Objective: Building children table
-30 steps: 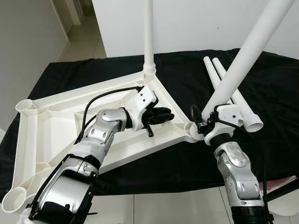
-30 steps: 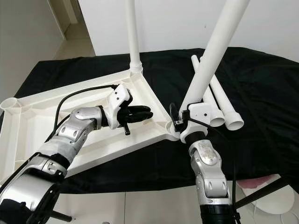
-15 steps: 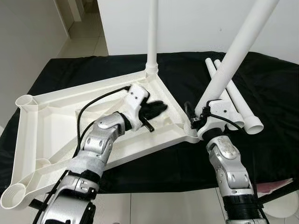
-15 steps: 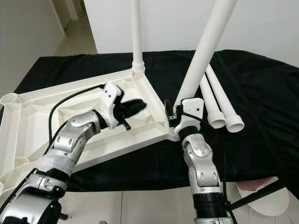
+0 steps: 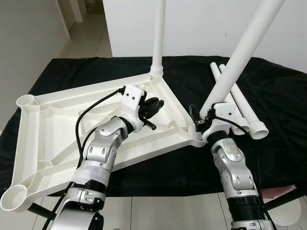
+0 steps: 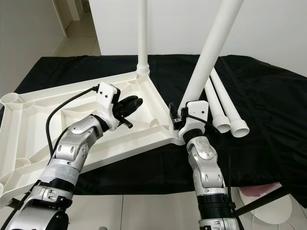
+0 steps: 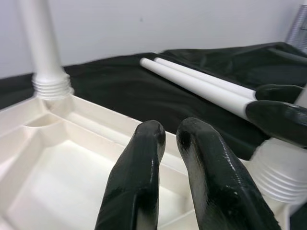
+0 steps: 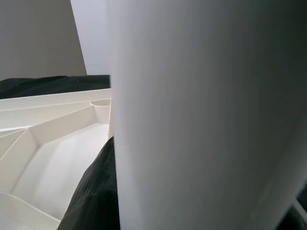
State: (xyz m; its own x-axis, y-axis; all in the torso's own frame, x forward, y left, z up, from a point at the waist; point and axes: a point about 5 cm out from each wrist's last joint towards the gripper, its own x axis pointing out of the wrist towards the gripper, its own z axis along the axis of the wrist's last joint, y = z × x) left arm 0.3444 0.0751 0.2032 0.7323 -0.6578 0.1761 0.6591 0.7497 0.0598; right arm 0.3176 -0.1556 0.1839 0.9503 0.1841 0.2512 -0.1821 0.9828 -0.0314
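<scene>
I see the white tabletop (image 5: 57,120) lying upside down on the black cloth (image 5: 268,96) that covers the desk, its ribbed underside facing up and round sockets at its corners. One leg (image 5: 159,33) stands upright, screwed into the far corner socket. My right pincer (image 5: 207,122) is clenched around a second leg (image 5: 242,52) near its lower end, right at the near right corner socket (image 5: 198,136) of the tabletop; that leg leans up and away to the right, its threaded end sitting at the socket. In the right wrist view the leg is a broad white column pressed against a black finger (image 8: 96,191). My left pincer (image 5: 152,104) hovers over the inner tray of the tabletop, just beside the right-hand rim, grasping nothing; its two fingers (image 7: 144,177) lie close together with only a thin gap between them. Two spare legs (image 5: 240,103) lie side by side on the cloth to the right of the tabletop, behind my right pincer.
</scene>
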